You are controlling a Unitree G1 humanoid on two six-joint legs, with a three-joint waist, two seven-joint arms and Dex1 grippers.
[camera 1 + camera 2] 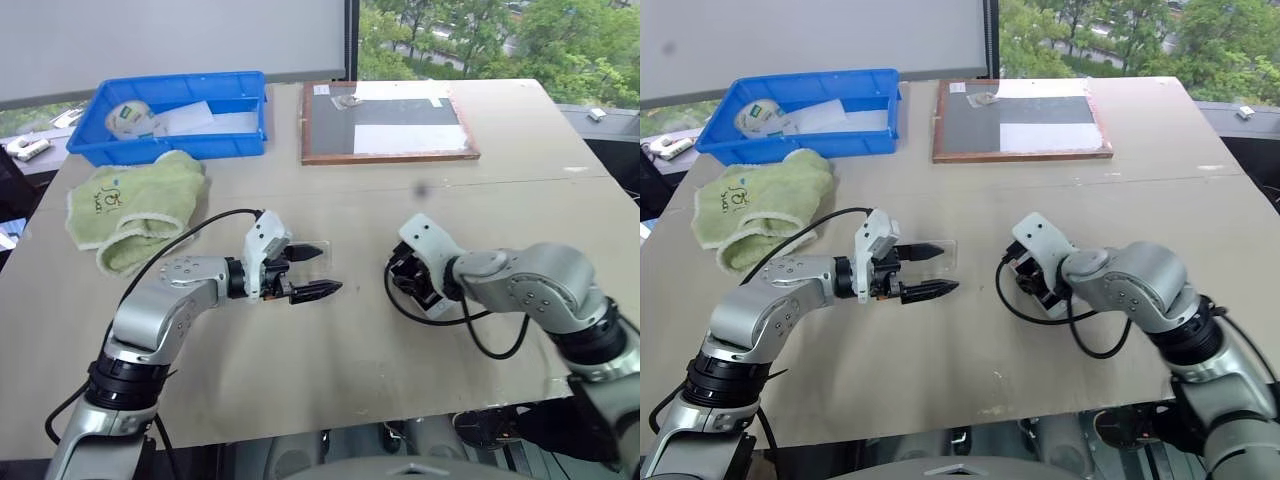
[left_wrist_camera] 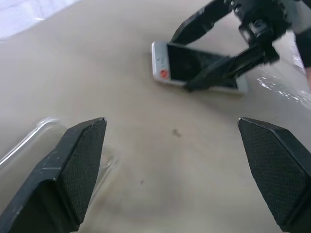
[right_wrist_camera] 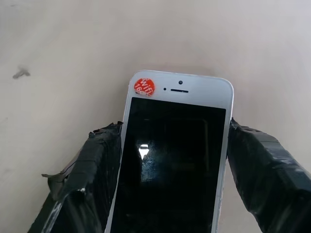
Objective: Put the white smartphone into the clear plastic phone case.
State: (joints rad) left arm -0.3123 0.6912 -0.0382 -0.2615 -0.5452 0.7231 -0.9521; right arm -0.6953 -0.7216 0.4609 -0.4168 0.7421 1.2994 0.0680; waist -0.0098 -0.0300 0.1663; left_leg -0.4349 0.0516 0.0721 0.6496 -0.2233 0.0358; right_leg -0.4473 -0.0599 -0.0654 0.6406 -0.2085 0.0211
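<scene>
Fingers of the right gripper (image 3: 170, 160) straddle the white smartphone (image 3: 175, 150) flat on the desk (image 1: 400, 340), looks like they're grabbing its edges, while the left gripper (image 1: 318, 272) waits wide open by the clear plastic phone case (image 2: 34, 145).

Ahead of me, a beige table (image 1: 400, 340), a folded green towel (image 1: 135, 205) at my left, a blue bin (image 1: 170, 145) behind it — paper inside, a wood-framed board (image 1: 385, 125) beside the bin
</scene>
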